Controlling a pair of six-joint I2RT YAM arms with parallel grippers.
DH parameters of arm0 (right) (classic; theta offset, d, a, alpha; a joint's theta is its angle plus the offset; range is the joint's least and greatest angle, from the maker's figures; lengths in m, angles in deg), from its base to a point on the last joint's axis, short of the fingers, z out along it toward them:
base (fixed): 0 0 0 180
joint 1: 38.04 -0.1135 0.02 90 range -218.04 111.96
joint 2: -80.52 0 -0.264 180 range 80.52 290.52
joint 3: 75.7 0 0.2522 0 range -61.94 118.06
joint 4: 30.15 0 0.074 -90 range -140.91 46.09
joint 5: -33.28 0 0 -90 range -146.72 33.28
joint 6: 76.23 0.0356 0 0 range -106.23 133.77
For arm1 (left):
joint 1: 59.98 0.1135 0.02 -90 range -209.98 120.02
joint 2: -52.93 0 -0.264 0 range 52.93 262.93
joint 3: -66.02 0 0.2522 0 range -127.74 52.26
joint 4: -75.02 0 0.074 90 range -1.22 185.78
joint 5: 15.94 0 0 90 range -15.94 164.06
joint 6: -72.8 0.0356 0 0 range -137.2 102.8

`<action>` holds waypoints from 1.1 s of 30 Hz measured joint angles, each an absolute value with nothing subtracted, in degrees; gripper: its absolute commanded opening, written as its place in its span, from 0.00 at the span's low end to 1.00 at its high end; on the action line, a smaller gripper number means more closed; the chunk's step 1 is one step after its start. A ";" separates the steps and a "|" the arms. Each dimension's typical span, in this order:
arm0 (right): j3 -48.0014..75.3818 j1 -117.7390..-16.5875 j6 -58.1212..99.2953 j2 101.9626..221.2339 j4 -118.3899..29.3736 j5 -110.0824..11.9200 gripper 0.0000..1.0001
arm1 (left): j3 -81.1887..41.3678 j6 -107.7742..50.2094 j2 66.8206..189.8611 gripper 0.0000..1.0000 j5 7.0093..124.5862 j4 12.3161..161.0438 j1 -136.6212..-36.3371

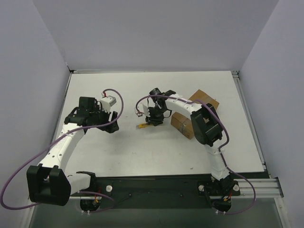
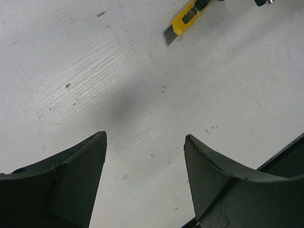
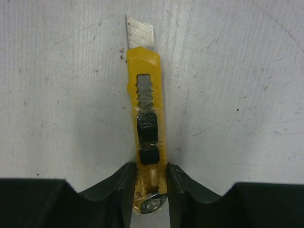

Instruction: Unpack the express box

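The express box (image 1: 182, 125) is a brown carton lying right of centre, its middle hidden under my right arm. A yellow utility knife (image 3: 146, 114) lies flat on the white table with its blade out and pointing away from the wrist. My right gripper (image 3: 151, 167) is shut on the knife's rear end, one finger pressed against each side. From above, that gripper (image 1: 154, 119) sits just left of the box, with the knife (image 1: 142, 126) sticking out to its left. My left gripper (image 2: 145, 137) is open over bare table, and the knife (image 2: 187, 16) shows at the top of its view.
White walls enclose the table (image 1: 142, 152) on the left, back and right. A black rail (image 1: 156, 183) carrying both arm bases runs along the near edge. Purple cables loop off both arms.
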State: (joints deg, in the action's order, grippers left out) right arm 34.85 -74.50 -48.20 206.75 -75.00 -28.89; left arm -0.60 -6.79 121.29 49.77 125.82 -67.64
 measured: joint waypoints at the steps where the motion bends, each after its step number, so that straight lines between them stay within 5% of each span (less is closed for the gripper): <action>1: 35.02 -74.70 -48.05 206.84 -75.05 -28.93 0.17 | -0.60 -6.63 121.29 0.76 49.61 125.84 -67.64; 11: 33.14 -75.25 -47.15 205.20 -74.72 -30.24 0.10 | -2.00 -6.70 126.14 0.75 42.46 125.06 -67.64; 27: 26.15 -80.14 -49.08 184.83 -71.75 -30.79 0.06 | -10.48 -14.11 141.77 0.74 22.18 120.33 -73.78; 33: 26.15 -81.17 -50.00 184.94 -70.70 -31.66 0.05 | -12.16 -16.14 144.26 0.61 19.89 119.13 -75.20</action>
